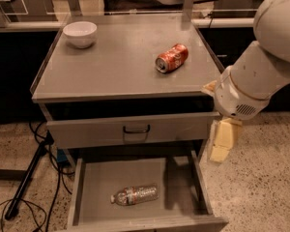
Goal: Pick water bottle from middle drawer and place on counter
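Note:
The water bottle (134, 195) lies on its side on the floor of the open middle drawer (101, 178), its white cap pointing left. The counter (111, 62) is the grey cabinet top above. My gripper (221, 141) hangs from the white arm at the right, beside the cabinet's right edge, above and to the right of the drawer. It is well apart from the bottle and holds nothing.
An orange-red soda can (171, 57) lies on its side on the counter's right half. A white bowl (80, 34) stands at the back left. A closed drawer front with a dark loop handle (136, 129) sits above the open drawer. Cables and a stand leg (26, 178) lie on the floor at left.

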`<state>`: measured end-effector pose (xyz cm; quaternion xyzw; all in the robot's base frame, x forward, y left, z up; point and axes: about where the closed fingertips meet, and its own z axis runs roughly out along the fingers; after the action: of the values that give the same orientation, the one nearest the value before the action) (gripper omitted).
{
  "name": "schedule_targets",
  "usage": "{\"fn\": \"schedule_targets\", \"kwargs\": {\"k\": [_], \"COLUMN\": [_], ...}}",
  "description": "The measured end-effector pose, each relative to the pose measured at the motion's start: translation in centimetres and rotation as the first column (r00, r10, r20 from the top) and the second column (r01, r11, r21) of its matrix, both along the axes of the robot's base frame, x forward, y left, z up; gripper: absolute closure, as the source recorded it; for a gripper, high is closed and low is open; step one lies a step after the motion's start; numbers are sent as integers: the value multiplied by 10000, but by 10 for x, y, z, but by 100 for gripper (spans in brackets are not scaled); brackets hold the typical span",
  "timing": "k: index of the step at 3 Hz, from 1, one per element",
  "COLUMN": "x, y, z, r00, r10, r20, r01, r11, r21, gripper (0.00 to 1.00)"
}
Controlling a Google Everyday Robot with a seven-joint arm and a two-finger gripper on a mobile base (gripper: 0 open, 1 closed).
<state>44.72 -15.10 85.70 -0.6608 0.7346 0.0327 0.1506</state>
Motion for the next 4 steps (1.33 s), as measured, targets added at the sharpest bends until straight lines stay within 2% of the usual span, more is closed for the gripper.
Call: {"fn": "schedule_targets", "kwargs": {"k": [1,2,3,4], "x": [3,3,1,10], "y": [16,19,29,40], "z": [-41,-46,-66,-99], "r00": [9991,9988,9975,9957], "r10": [359,408,641,893], "r20": [-247,-254,-284,-245], "r01": [-340,-388,-618,-893], "r11": [9967,9965,9952,9960], "r21": [744,747,755,22], "gripper": [0,0,0,0]}}
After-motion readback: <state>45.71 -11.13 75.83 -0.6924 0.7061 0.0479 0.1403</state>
